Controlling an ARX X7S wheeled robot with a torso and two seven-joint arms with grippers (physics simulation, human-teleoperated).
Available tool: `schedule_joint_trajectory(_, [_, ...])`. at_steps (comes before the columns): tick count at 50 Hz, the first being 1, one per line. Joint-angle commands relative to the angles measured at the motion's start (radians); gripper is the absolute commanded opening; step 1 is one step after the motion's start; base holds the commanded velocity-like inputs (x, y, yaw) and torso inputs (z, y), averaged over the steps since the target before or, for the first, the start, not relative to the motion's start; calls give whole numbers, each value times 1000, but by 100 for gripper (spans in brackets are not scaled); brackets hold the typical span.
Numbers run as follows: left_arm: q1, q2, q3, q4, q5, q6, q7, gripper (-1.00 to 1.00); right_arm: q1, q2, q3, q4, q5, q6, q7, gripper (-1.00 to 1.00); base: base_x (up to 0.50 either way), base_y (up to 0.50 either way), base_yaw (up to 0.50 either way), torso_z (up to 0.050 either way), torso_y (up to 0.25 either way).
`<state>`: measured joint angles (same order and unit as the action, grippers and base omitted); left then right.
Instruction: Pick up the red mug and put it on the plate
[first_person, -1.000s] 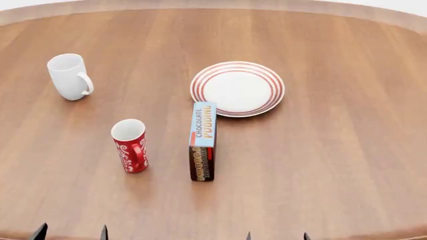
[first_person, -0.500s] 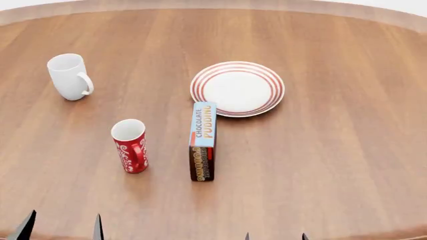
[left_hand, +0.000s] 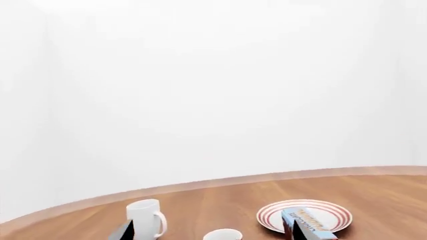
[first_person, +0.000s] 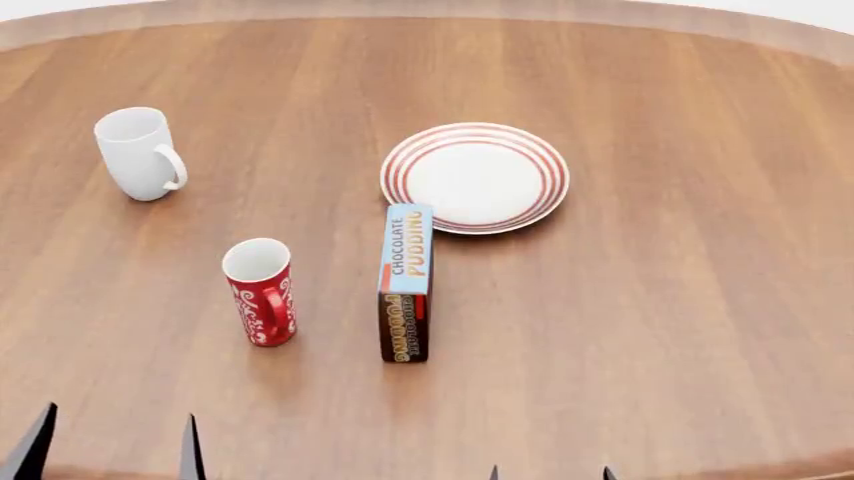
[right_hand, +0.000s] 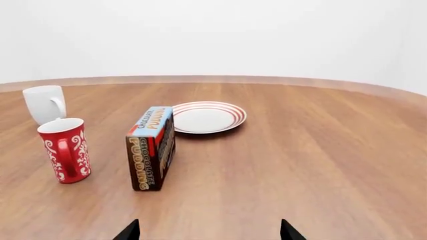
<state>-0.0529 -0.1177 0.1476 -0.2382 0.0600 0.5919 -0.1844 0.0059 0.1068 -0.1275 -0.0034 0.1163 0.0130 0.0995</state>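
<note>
Rising further into the head view since half a second ago, the left hand (first_person: 111, 450) shows more of its two dark fingertips at the near bench edge, spread apart and holding nothing; everything else keeps its place. Right hand (first_person: 551, 472): only two small tips show at the near edge, likewise parted and empty. Red mug (first_person: 260, 291): upright on the bench (first_person: 667, 330), just beyond the left hand, handle turned toward the robot, touched by neither hand. Chocolate pudding box (first_person: 406, 281): stands on its short end beside the mug on the robot's right, apart from it, its far end near the plate's rim; whether they touch cannot be told. Plate (first_person: 475, 177): white with red rings, beyond the box, nothing on it. White mug (first_person: 139, 153): upright, far left, well apart from the red mug. Right wrist view: red mug (right_hand: 65, 149), box (right_hand: 151, 146) and plate (right_hand: 209, 117) in a row.
</note>
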Motion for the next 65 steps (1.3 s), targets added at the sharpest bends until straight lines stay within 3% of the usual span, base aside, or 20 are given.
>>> schedule_joint_trajectory(1, [-12,-9,15,-39,-10,83,-14,100,4,10,-11,5,17,-2,9,100,0,0,0,0,0])
schedule_joint_trajectory(27, [-20,-23,43,-57,-48,119,-23,100,0,32,-44,-6,14,-19,35,100,0,17,0,0,0])
schedule_joint_trajectory(65, [-23,-44,72,-51,-51,107,-46,100,3,54,-67,-4,54,-20,48,100,0,170,0,0,0])
